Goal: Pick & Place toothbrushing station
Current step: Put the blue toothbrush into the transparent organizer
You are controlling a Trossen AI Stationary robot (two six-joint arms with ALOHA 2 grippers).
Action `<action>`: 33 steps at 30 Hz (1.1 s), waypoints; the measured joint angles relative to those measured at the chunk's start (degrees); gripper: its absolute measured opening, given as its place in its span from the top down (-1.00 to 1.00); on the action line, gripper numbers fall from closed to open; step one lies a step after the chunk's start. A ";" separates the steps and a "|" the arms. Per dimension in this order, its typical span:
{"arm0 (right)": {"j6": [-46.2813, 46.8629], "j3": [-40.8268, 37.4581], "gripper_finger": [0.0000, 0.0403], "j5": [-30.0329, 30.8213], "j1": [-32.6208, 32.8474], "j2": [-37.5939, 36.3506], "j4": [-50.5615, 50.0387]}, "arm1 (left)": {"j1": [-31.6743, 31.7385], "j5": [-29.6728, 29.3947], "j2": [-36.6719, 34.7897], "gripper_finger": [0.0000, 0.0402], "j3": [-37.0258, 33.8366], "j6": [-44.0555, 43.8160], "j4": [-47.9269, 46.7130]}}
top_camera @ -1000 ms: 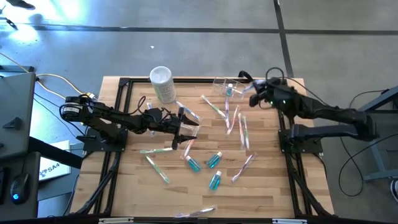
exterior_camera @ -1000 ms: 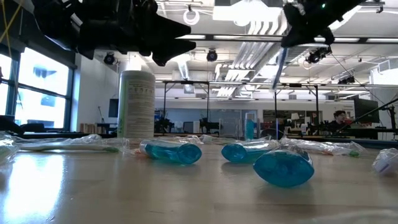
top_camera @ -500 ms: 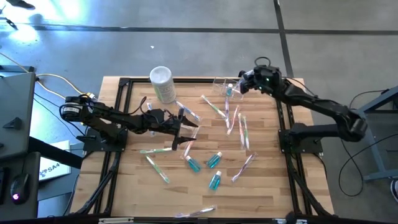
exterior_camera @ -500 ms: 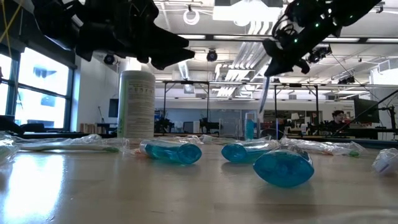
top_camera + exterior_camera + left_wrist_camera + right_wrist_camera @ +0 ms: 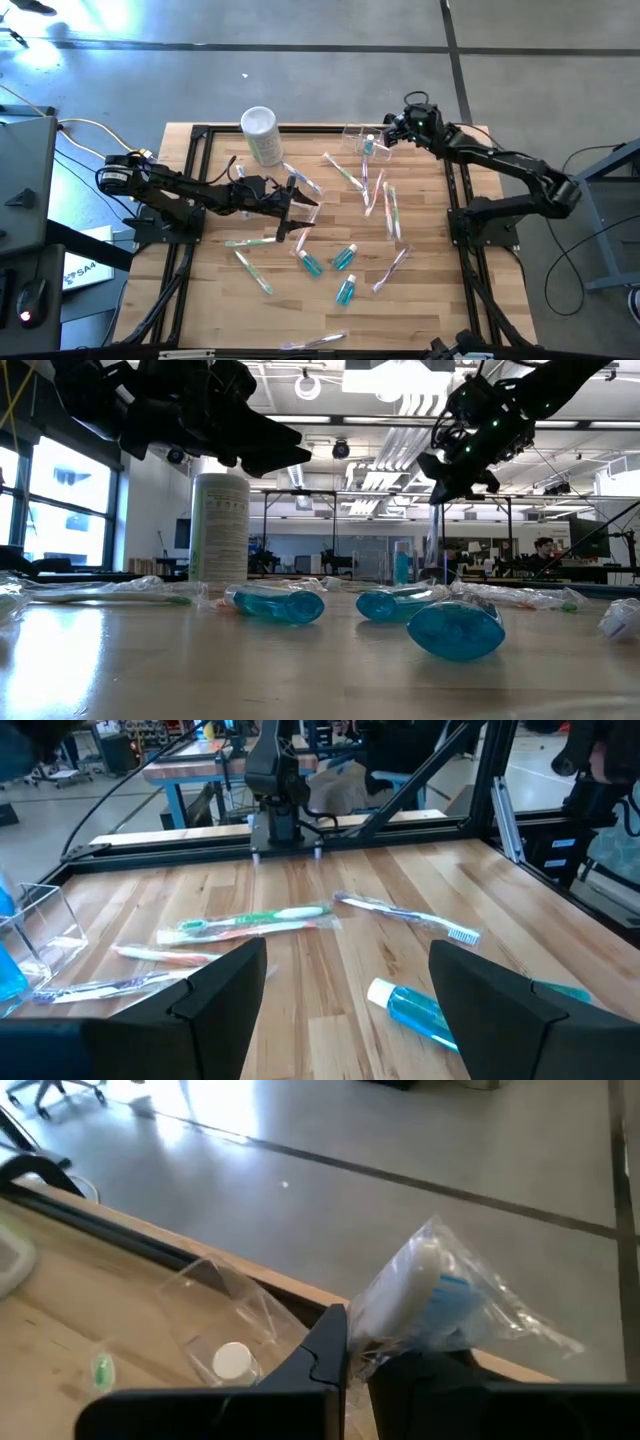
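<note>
While right gripper [image 5: 393,127], jaws clamped on plastic-wrapped toothbrush [image 5: 440,1295], hangs above clear rectangular plastic holder [image 5: 362,140]: placing step; next, lower, release. Left gripper [image 5: 303,212] open, idle.

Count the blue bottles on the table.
4. Three blue bottles lie mid-table; a fourth bottle stands inside the clear holder at the far edge. None seems hidden.

You can see a toothbrush inside the crinkled wrapper [image 5: 455,1305] beside the clear holder [image 5: 225,1305], though its lower end hides behind the right gripper's fingers [image 5: 330,1348], and the holder's near wall blurs out.
</note>
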 joint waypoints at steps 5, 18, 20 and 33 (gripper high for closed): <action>0.17 0.00 0.94 -3.71 -0.95 4.11 3.84 | 0.00 0.00 0.00 -0.37 0.00 0.00 -0.06; 0.44 0.00 0.82 -4.11 -1.07 10.09 7.53 | 0.00 0.04 0.00 -0.37 0.00 -0.06 -1.67; 0.44 0.00 0.73 -4.12 -1.04 10.16 7.51 | 0.00 0.12 0.00 -0.37 0.00 -0.10 -1.98; -2.73 0.00 0.12 -5.80 -0.64 2.74 8.00 | 0.00 0.08 0.00 -0.37 0.00 -1.31 -1.86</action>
